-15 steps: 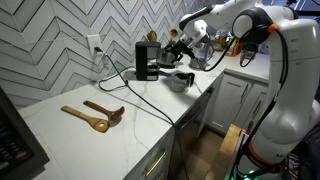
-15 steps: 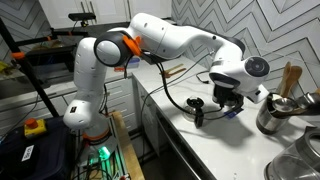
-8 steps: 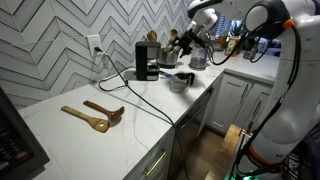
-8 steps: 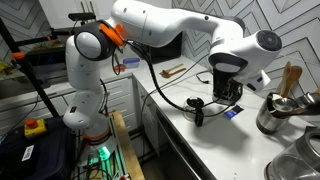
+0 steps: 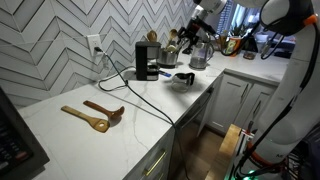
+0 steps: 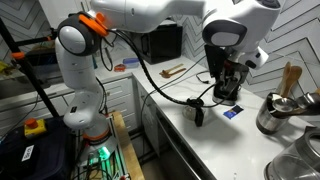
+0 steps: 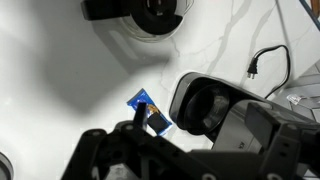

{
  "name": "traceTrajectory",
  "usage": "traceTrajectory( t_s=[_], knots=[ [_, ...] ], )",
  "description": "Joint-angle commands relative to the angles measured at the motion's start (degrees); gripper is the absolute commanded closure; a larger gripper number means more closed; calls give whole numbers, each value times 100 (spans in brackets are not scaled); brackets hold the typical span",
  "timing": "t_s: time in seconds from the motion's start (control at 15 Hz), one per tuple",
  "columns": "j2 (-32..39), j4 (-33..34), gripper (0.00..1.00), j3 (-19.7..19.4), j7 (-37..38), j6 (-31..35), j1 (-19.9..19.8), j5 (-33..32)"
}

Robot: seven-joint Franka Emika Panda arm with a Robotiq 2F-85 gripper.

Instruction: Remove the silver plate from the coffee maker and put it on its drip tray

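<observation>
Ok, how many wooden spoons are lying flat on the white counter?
2. In an exterior view, the front spoon lies nearer the counter edge; the back spoon lies just behind it, toward the tiled wall. Others may be hidden elsewhere.

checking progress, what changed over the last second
The gripper rose higher above the coffee maker, the arm lifting with it; it is open and holds nothing. The coffee maker, wooden spoons and glass cup stayed put.
</observation>
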Motion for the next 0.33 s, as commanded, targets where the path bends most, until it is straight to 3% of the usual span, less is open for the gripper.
traceTrajectory(
  t_s=[0.0,0.27],
  knots=[
    [-295,-129,0,5,-59,-18,188,-419],
    [-178,51,0,-24,-12,-30,219,-266]
  ],
)
